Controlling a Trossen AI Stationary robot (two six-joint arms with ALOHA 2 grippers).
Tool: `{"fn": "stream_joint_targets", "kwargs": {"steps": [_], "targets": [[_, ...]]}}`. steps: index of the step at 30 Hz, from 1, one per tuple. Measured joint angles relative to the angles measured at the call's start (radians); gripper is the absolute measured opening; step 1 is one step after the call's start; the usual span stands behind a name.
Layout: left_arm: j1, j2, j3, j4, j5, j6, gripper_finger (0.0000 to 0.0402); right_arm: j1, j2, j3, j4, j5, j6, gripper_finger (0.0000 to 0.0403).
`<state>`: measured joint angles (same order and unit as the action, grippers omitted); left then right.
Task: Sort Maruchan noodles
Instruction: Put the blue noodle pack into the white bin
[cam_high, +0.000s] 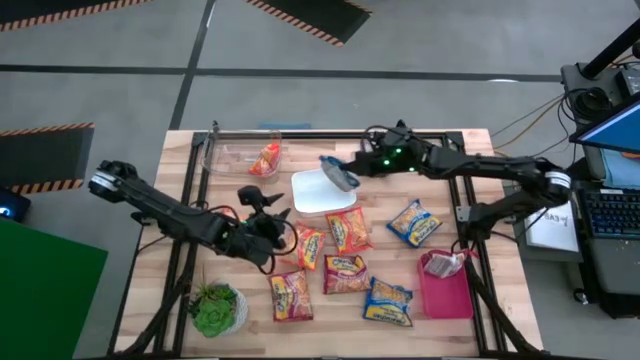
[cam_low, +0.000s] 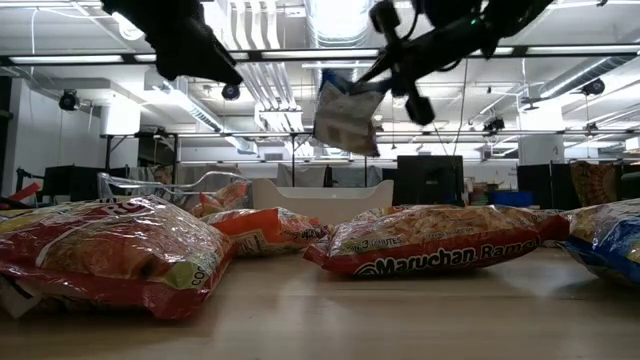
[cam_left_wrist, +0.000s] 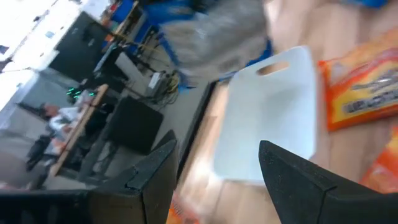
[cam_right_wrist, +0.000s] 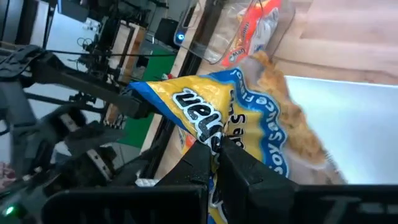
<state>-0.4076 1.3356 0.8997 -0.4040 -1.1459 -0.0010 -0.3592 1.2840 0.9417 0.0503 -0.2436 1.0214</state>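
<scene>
A: West edge first. What stands there?

B: Green potted plant (cam_high: 213, 310) at the near-left corner. Above it the left gripper (cam_high: 262, 203) hangs over the boards, fingers half open, nothing between them. Clear bin (cam_high: 225, 158) at the far-left holds one orange packet (cam_high: 266, 159).

A: Centre?

B: White bin (cam_high: 312, 196), no packet lying in it. The right gripper (cam_high: 347, 178) hovers above its far edge, fingers pinched tight on a blue packet (cam_right_wrist: 230, 134), which dangles well clear of the table in the low view.

A: The loose noodles?

B: Red and orange packets (cam_high: 320, 262) lie flat on the wood just near-side of the white bin, five or so, some touching. Right of them, two blue packets (cam_high: 401, 262), one beside the bin, one nearer the front.

A: Far right?

B: Pink bin (cam_high: 447, 297), one pinkish packet (cam_high: 441, 264) in its far end.
</scene>
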Motion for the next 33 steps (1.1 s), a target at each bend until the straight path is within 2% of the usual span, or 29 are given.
{"fn": "stream_joint_targets", "kwargs": {"steps": [5, 11, 17, 25, 33], "targets": [[-0.029, -0.103, -0.011, -0.144, -0.038, -0.165, 0.0207, 0.029, 0.132, 0.0, 0.147, 0.0, 0.085, 0.0008], [-0.081, -0.226, -0.075, -0.15, -0.088, -0.232, 0.0207, 0.057, 0.268, 0.001, 0.308, 0.011, 0.193, 0.0008], [-0.118, -0.311, -0.082, -0.136, -0.126, -0.27, 0.0207, 0.078, 0.377, 0.002, 0.427, 0.042, 0.279, 0.0008], [-0.122, -0.334, -0.085, -0.127, -0.148, -0.297, 0.0207, 0.078, 0.445, 0.017, 0.467, 0.143, 0.296, 0.0008], [-0.122, -0.323, -0.085, -0.127, -0.153, -0.297, 0.0207, 0.092, 0.51, 0.089, 0.453, 0.142, 0.216, 0.0022]]}}
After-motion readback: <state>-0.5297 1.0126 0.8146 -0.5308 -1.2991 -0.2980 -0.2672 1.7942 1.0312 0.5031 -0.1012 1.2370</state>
